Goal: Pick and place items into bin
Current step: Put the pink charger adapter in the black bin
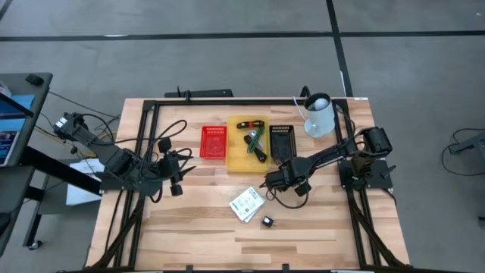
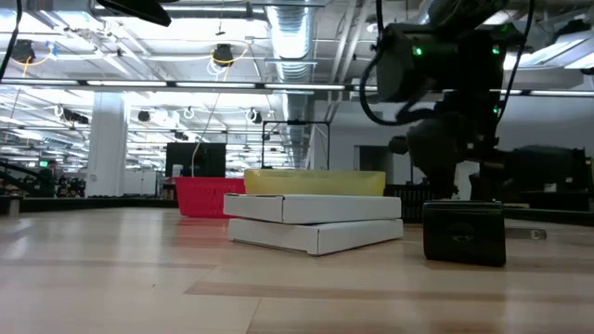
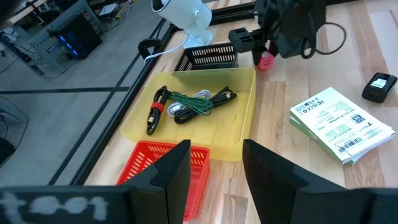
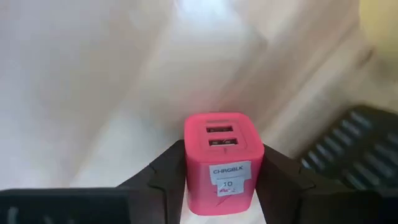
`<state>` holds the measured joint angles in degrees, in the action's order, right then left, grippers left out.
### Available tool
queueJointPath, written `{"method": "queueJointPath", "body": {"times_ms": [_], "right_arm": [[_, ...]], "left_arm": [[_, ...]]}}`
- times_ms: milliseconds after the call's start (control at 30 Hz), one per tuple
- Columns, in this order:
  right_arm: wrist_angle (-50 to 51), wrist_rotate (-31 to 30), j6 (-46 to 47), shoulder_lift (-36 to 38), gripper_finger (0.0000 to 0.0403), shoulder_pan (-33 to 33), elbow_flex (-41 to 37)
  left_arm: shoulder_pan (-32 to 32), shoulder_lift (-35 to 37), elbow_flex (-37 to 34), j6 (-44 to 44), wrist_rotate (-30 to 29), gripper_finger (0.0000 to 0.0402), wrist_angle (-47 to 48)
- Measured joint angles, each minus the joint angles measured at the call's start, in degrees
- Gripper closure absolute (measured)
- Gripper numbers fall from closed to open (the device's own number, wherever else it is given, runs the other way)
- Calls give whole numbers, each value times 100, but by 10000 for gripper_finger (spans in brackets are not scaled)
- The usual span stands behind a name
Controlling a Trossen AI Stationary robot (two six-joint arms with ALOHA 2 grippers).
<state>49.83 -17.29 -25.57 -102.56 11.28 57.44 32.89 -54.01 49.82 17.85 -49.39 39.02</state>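
One pink charger (image 4: 224, 163) in right hand (image 4: 221, 180), two white packets (image 3: 341, 124), three bins (image 1: 249, 142)

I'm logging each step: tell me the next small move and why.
Probably lift and carry toward the yellow bin: the right gripper is closed on the pink charger block, low over the table just beside that bin.

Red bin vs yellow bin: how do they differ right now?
The yellow bin holds coiled cables; nothing shows in the red bin. The yellow bin has smooth solid walls, while the red bin is perforated mesh. From above, the yellow bin has the bigger footprint and lies nearer the right tool than the red bin does. Both are shallow open-top trays, side by side.
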Motion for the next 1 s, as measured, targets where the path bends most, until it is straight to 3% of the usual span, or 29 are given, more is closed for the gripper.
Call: {"method": "queueJointPath", "body": {"times_ms": [133,533,1000], "right_arm": [[15,335,183,-2,258,27,234],[957,230,280,-2,256,173,1116],[1721,-685,-175,4,254,-909,1815]], "left_arm": [[2,2,0,0,0,264,-2],[0,1,2,18,0,264,0],[1,1,0,165,0,264,0]]}}
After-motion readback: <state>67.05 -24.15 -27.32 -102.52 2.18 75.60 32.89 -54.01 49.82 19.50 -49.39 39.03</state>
